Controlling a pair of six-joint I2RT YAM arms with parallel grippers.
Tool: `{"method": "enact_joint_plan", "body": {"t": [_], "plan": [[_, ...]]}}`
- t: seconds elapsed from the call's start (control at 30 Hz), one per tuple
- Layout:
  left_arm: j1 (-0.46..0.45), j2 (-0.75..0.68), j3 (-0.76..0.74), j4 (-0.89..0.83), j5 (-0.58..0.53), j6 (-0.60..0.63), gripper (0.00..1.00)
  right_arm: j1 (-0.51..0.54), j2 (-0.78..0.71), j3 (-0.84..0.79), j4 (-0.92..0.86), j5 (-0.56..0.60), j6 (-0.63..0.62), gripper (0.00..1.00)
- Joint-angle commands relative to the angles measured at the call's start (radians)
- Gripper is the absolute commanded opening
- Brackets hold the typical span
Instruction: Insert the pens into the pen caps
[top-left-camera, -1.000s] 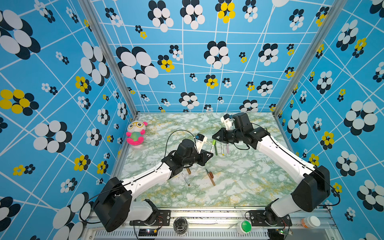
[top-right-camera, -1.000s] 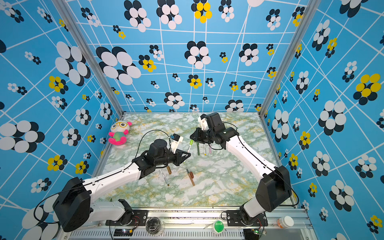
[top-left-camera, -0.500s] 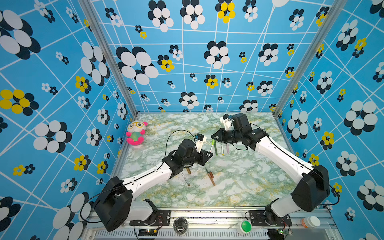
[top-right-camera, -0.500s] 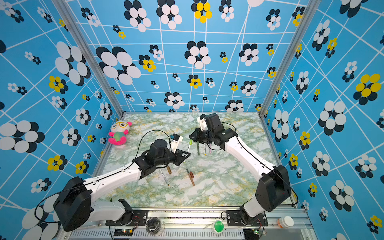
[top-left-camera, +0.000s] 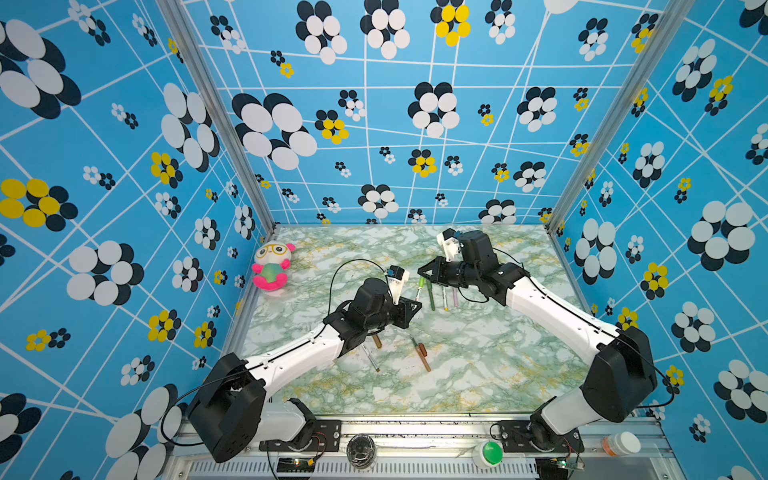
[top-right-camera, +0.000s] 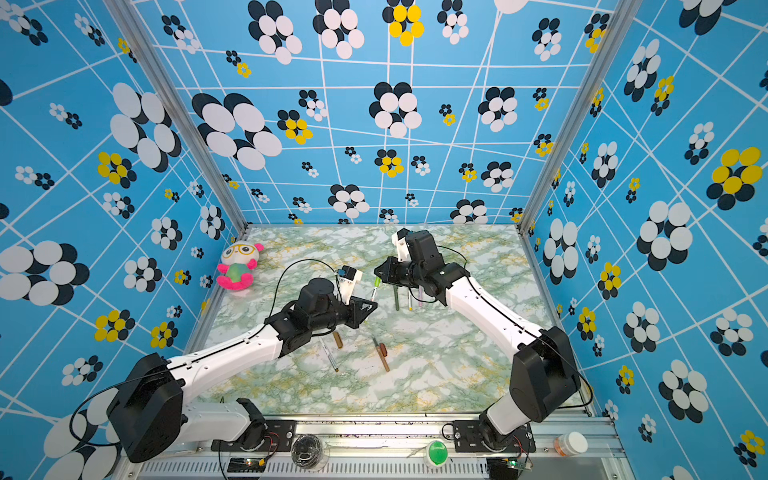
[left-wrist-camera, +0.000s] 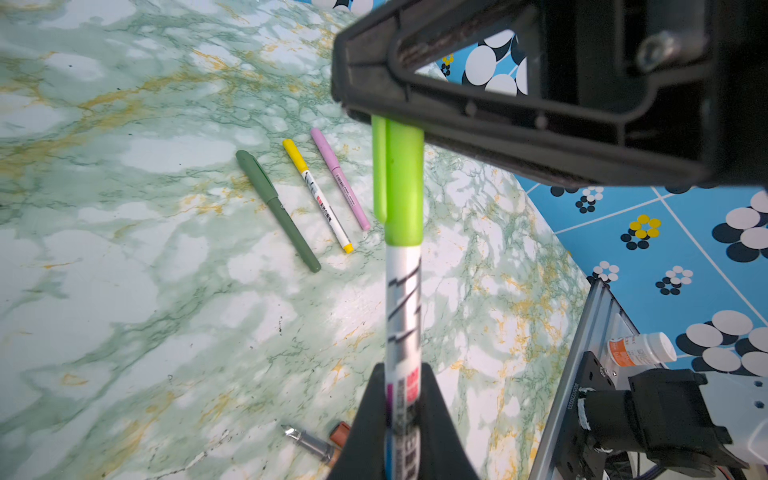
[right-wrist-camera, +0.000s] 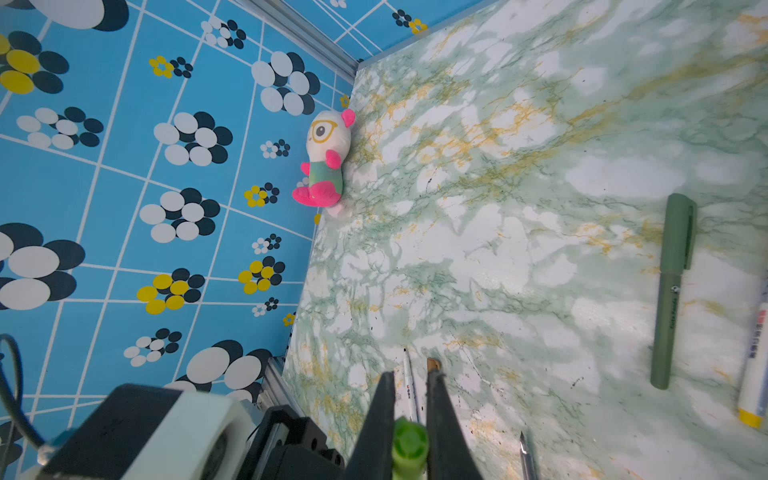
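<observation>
A plush toy (top-left-camera: 271, 266) is set aside at the far left. The white pen (left-wrist-camera: 402, 311) is clamped by its barrel in the left gripper (top-left-camera: 415, 309), so that it is braced against a push; two uncapped pens (top-left-camera: 420, 355) are left near the front. The lime green cap (left-wrist-camera: 401, 187), apparently seated over the tip, is pinched by the right gripper (right-wrist-camera: 410, 374), in line with the barrel. Three capped pens (left-wrist-camera: 318, 195) are laid side by side beyond.

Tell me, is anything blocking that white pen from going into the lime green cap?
Nothing visible. The lime green cap already sits over the white pen's end. The left end effector grips the barrel, the right end effector the cap; the other pens lie aside on the table.
</observation>
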Motion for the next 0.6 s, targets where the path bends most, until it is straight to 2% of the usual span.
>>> {"method": "enact_joint_plan", "body": {"t": [0.0, 0.23, 0.57], "plan": [[0.058, 0.008, 0.08, 0.333, -0.109, 0.033, 0.0, 0.07, 0.038, -0.071, -0.141, -0.093, 0.028, 0.0], [0.106, 0.071, 0.13, 0.406, -0.106, 0.019, 0.0, 0.091, 0.055, -0.122, -0.08, -0.106, 0.073, 0.0], [0.127, 0.125, 0.164, 0.459, -0.095, 0.012, 0.0, 0.135, 0.114, -0.139, -0.029, -0.136, 0.111, 0.0]]}}
